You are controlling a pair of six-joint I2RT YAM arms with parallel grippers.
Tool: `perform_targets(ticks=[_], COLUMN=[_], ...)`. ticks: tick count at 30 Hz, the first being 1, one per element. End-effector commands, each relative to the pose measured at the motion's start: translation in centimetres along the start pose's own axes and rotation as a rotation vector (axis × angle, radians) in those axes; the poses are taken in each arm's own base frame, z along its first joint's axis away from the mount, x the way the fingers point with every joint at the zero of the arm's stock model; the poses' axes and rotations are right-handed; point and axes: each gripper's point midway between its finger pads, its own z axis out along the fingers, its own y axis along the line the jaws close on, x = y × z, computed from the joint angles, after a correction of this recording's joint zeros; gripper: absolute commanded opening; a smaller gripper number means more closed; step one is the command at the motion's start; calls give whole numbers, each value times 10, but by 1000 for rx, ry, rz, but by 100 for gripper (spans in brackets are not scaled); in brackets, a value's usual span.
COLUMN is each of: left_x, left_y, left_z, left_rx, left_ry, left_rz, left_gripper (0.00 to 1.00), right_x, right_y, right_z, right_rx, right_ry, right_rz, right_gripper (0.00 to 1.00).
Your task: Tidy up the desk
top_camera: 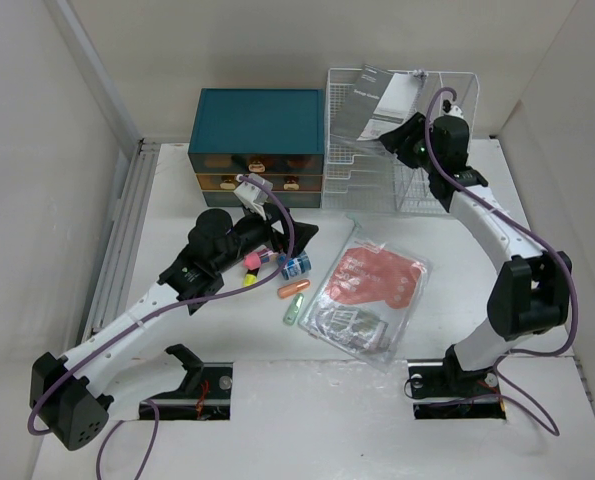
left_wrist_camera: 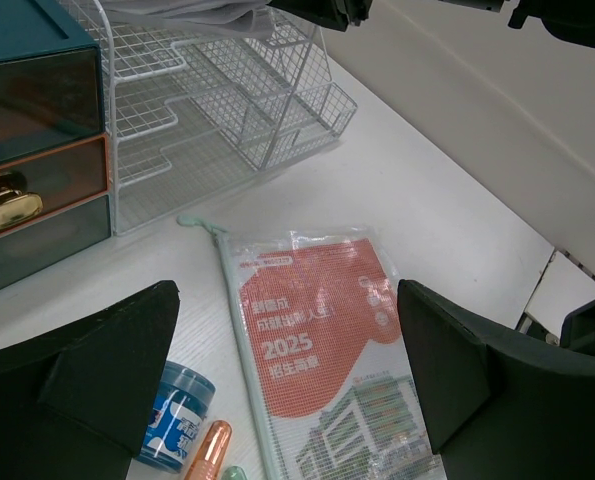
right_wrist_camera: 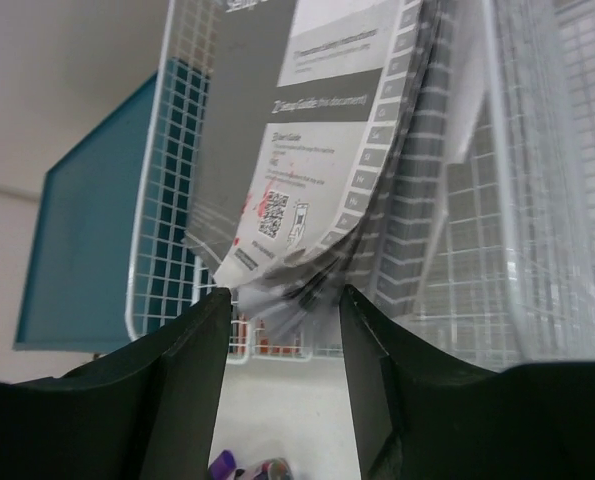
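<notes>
The white desk (top_camera: 167, 210) holds a clear pouch with a red brochure (top_camera: 369, 288), a blue jar (top_camera: 297, 265), a pink-and-yellow highlighter (top_camera: 254, 261), an orange tube (top_camera: 293, 290) and a green tube (top_camera: 294, 308). My left gripper (top_camera: 292, 238) is open and empty, hovering above the jar, left of the pouch (left_wrist_camera: 312, 340). My right gripper (top_camera: 399, 140) is raised at the white wire rack (top_camera: 417, 150). Its jaws (right_wrist_camera: 284, 295) are closing on the lower edge of a grey booklet (right_wrist_camera: 297, 150) that leans in the rack.
A teal drawer chest (top_camera: 257, 125) stands at the back, left of the rack, and shows in the left wrist view (left_wrist_camera: 27, 120). Two cut-out slots (top_camera: 192, 385) lie along the front edge. Pale walls surround the desk.
</notes>
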Motion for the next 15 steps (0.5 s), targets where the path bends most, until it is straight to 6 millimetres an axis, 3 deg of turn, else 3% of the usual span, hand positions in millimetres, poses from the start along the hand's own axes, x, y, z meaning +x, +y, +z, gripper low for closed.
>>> perform_targets(ticks=[1, 9, 11, 13, 15], left_x=[-19, -19, -19, -19, -19], left_y=[-8, -8, -8, -8, -8], left_z=[-4, -4, -4, -4, -4], left_rx=[32, 32, 32, 32, 32], left_ry=[-70, -70, -70, -70, -70], left_rz=[20, 20, 20, 20, 20], left_gripper=[89, 89, 89, 89, 89], right_x=[-5, -2, -9, -7, -11], right_y=[42, 35, 34, 30, 27], right_z=[0, 6, 7, 10, 11], right_rx=[-166, -140, -126, -113, -94], right_ry=[-4, -3, -30, -30, -48], right_rz=[13, 25, 26, 27, 29], right_gripper=[53, 53, 50, 45, 31])
